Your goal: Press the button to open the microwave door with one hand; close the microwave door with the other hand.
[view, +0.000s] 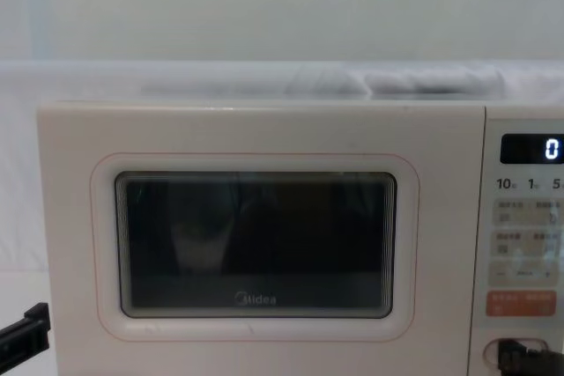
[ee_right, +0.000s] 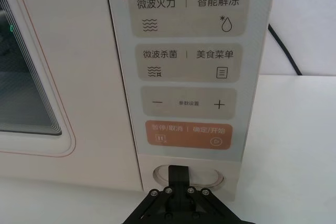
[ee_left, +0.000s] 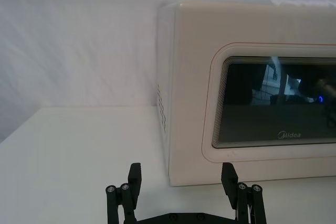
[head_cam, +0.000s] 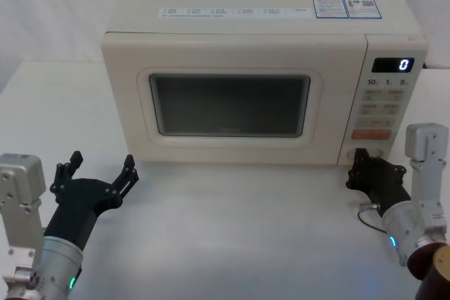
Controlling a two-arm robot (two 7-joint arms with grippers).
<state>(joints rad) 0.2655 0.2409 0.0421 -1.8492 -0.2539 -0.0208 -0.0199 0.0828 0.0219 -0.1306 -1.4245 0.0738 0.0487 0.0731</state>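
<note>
The cream-white microwave (head_cam: 260, 47) stands at the back of the table, and the microwave door (head_cam: 232, 103) with its dark window lies flush with the body. The button (ee_right: 210, 178) is a pill shape at the bottom of the control panel, under the orange key (ee_right: 189, 135). My right gripper (ee_right: 178, 173) is shut, its joined tip touching the button's middle; it is also visible low on the panel (head_cam: 362, 163). My left gripper (head_cam: 98, 170) is open and holds nothing, in front of the microwave's left front corner (ee_left: 170, 171) and a short way from it.
The white table (head_cam: 232, 230) runs in front of the microwave. A black power cable (ee_right: 283, 45) trails behind the oven's right side. The display (head_cam: 394, 64) reads 0. A white wall stands behind.
</note>
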